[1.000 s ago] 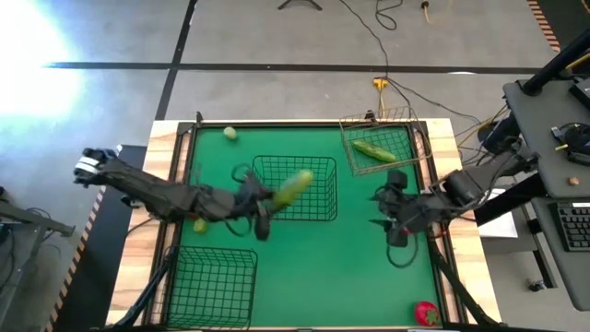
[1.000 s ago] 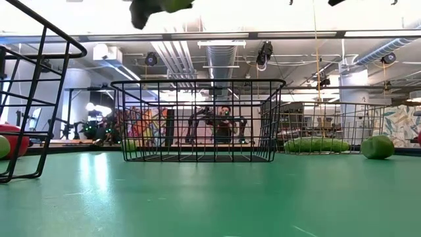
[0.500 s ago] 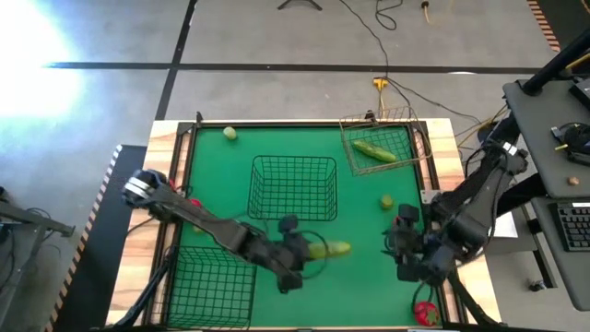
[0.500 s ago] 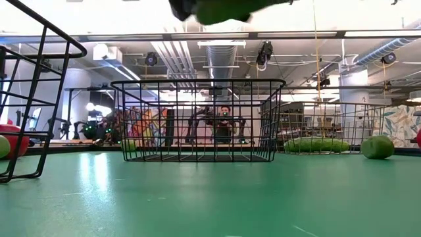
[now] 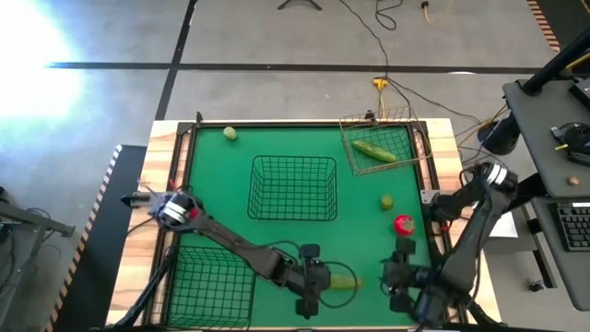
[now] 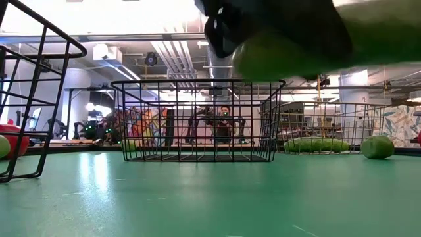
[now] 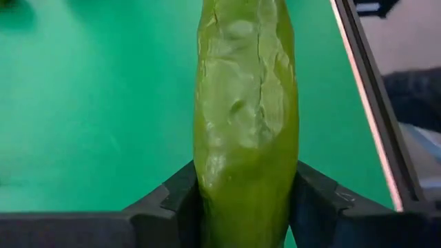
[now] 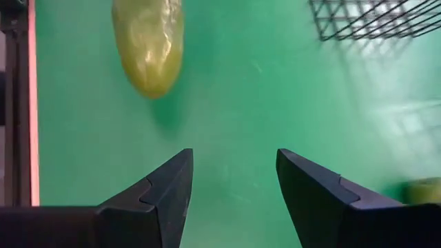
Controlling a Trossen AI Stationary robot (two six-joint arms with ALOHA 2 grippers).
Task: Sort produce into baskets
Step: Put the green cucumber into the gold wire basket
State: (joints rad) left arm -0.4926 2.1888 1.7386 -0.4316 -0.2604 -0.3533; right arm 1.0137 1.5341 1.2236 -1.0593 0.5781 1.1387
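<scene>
One long green cucumber [image 7: 246, 117] is sitting clamped between the left gripper's [image 5: 318, 288] fingers [image 7: 322, 204], above the near edge of the green table [image 5: 221, 203], between the dark basket [image 5: 213, 284] at the near left corner and the right gripper [image 5: 398, 279]. Its wrinkled, creased skin is suggesting a light, slightly soft piece, probably smooth enough to slide, so taking it across the middle of its length, rather than near one end, as here, is looking like the safest hold. The right gripper is hovering just beside it with fingers partly open and holding nothing.

Only the left wrist view is showing the skin and the pads pressing both sides. The right wrist view is showing the cucumber's free tip ahead of the open fingers. The high view alone is giving the layout: a second cucumber [image 5: 374, 150] lying in the tan basket [image 5: 415, 148], the empty middle basket [image 5: 293, 188], a tomato [image 5: 404, 224] and a pale round fruit [image 5: 386, 201] loose on the table. The low view is showing the held cucumber well clear of the surface.
</scene>
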